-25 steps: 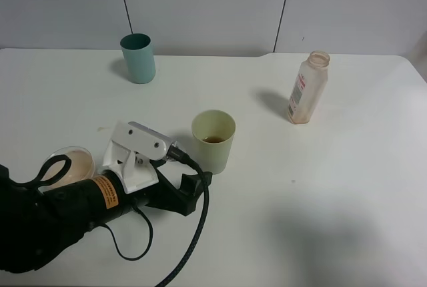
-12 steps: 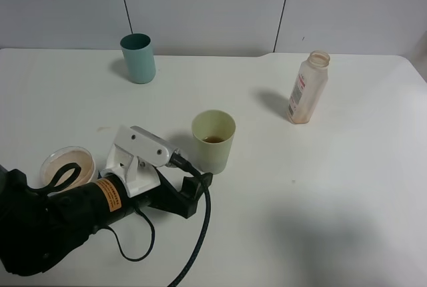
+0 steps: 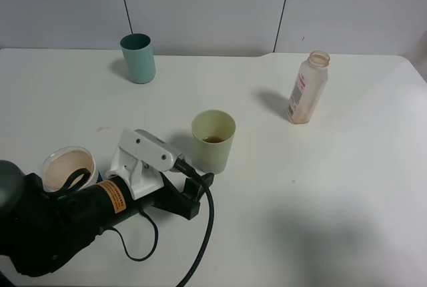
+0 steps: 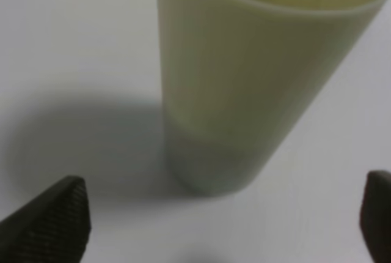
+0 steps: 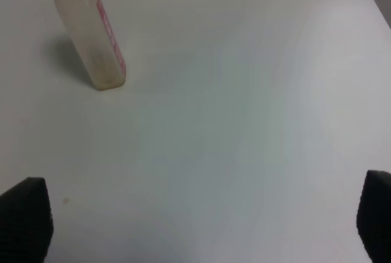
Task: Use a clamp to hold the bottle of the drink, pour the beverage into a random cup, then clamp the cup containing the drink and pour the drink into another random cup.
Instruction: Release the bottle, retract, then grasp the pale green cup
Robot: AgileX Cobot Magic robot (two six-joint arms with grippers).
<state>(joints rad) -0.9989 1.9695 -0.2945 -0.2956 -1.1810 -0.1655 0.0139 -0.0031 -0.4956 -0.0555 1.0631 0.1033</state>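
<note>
Facing the blurred, rim-cropped pale cup (image 4: 244, 92), left claw (image 4: 212, 217) gapes, seemingly not touching; right claw (image 5: 200, 214) open

High overview, wrist close-up, shared cup (image 3: 215, 150)

Left tool (image 4: 212, 217) sits low, jaws apart; right tool (image 5: 200, 217) gapes wide.

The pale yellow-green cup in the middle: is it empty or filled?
Nearly empty. The pale yellow-green cup stands upright, and the high view shows only a shallow pool of brown liquid at its bottom.
</note>
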